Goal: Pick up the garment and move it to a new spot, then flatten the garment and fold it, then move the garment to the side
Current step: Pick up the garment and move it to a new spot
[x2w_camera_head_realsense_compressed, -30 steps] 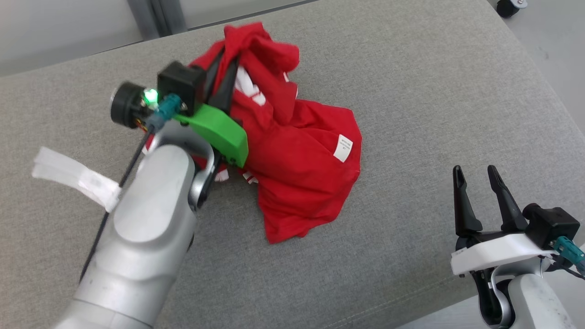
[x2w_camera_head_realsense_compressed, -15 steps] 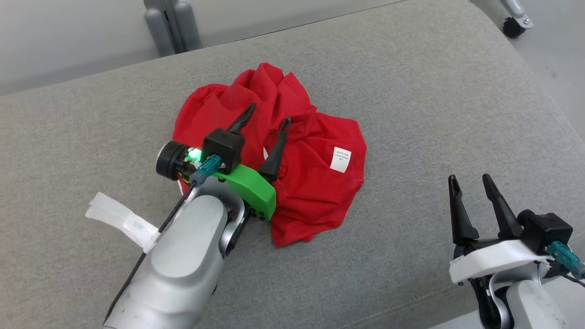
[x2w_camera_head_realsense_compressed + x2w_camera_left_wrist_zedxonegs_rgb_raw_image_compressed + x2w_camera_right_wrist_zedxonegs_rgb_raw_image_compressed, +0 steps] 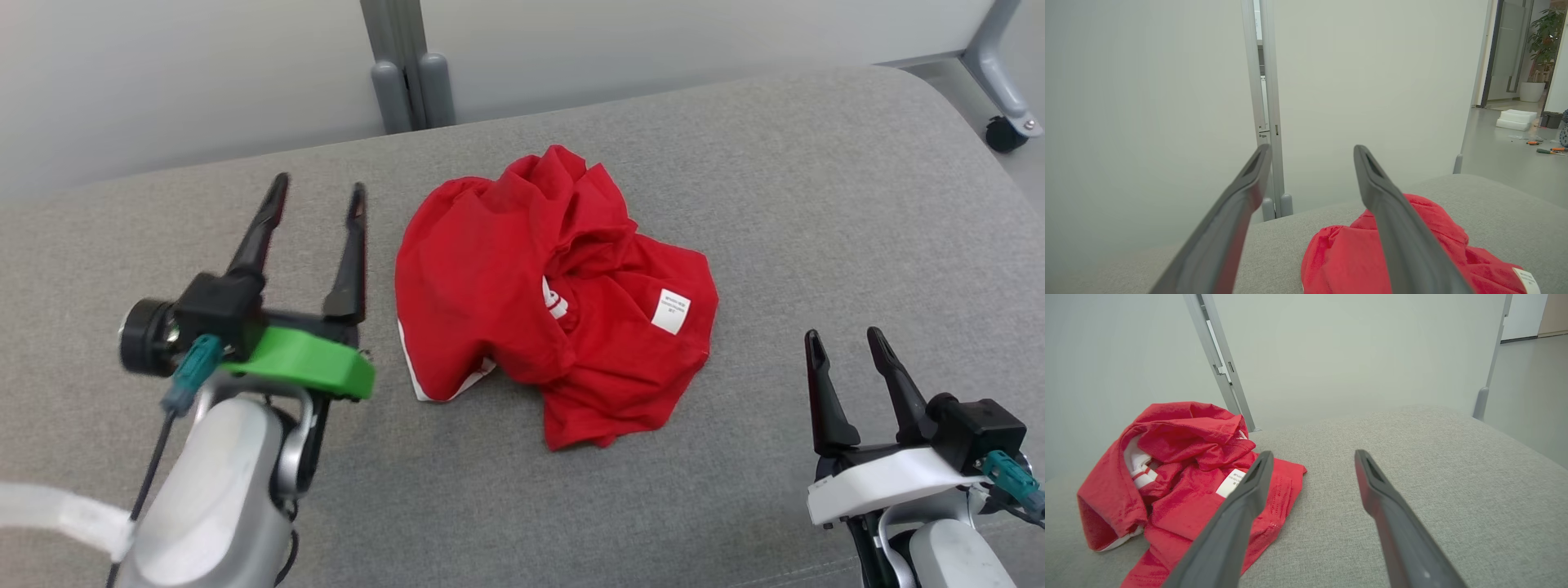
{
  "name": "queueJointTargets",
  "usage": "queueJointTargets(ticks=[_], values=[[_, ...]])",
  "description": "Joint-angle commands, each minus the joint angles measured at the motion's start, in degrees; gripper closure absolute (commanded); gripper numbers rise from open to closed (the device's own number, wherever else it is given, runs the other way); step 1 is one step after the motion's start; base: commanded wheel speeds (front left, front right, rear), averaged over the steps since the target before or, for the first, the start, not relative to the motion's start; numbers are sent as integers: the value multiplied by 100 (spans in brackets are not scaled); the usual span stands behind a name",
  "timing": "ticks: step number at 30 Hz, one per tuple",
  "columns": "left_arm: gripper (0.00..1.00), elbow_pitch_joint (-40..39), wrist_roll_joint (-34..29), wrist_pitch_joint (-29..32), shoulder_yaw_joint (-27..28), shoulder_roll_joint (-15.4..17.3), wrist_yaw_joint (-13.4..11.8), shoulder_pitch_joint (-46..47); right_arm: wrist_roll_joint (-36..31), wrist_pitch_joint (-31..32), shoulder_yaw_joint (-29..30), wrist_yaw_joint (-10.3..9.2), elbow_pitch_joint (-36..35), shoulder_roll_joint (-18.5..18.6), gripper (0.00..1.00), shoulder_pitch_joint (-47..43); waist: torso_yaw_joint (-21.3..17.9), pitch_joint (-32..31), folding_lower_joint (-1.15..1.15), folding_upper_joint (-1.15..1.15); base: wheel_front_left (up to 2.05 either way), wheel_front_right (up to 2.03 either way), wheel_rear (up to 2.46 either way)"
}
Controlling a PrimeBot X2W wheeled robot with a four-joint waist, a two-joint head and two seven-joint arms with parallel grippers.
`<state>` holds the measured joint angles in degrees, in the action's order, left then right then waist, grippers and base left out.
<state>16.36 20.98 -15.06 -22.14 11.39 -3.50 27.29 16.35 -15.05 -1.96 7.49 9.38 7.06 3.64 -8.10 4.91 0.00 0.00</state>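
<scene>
While the garment [image 3: 555, 294] lay in a crumpled red heap near the middle of the cushion [image 3: 816, 204], neither gripper had hold of it. The left gripper [image 3: 318, 184] stood beside the heap's left edge with its fingers spread and nothing between them. The right gripper [image 3: 842, 334], likewise spread and empty, waited near the cushion's front edge, apart from the cloth. A white label [image 3: 671, 310] faced up on the heap's right part, and a strip of white trim [image 3: 412, 371] showed at its lower left.

Judged from this, little of the task showed as done. Whether the heap already sat in its new spot could not be told. It was plainly not flattened, since the folds bunched over one another, so spreading, folding and the last move to the side all seemed left.

The cushion was grey woven fabric, soft-looking, broad and rounded at its right end. Behind it rose a pale wall [image 3: 163, 82] with a grey post [image 3: 408, 65], and a caster [image 3: 1002, 132] stood on the floor at the far right. The left wrist view showed a plant [image 3: 1541, 24] beyond a grey floor [image 3: 1502, 155].
</scene>
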Motion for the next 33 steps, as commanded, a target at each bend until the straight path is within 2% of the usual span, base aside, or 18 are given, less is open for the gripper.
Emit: queueJointTargets(ticks=[1, 6, 11, 14, 22, 33], values=[[0, -170, -47, -10, 195, 113, -95, -313, -54, -19, 6, 0, -27, 12, 0, -92, 172, -140, 0, 0, 0, 0, 0], [0, -646, -50, -11, 837, 266, -214, -1265, -111, -20, 12, 0, -49, 7, 0, -157, 355, -311, 0, 0, 0, 0, 0], [0, -842, -137, -11, 1195, 247, -94, -1966, -149, -20, -48, 0, -85, 20, 0, -215, 504, -404, 0, 0, 0, 0, 0], [0, -917, -222, -11, 1356, 118, -11, -2323, -140, -20, -80, 0, -109, 33, 0, -228, 574, -437, 0, 0, 0, 0, 0], [0, -1013, -452, -11, 1864, -215, 286, -2857, -113, -20, -167, 0, -135, 56, 0, -283, 661, -419, 0, 0, 0, 0, 0], [0, -950, -816, -12, 2272, -526, 602, -2904, -80, -20, -216, 0, -66, 76, 0, -272, 647, -426, 0, 0, 0, 0, 0]])
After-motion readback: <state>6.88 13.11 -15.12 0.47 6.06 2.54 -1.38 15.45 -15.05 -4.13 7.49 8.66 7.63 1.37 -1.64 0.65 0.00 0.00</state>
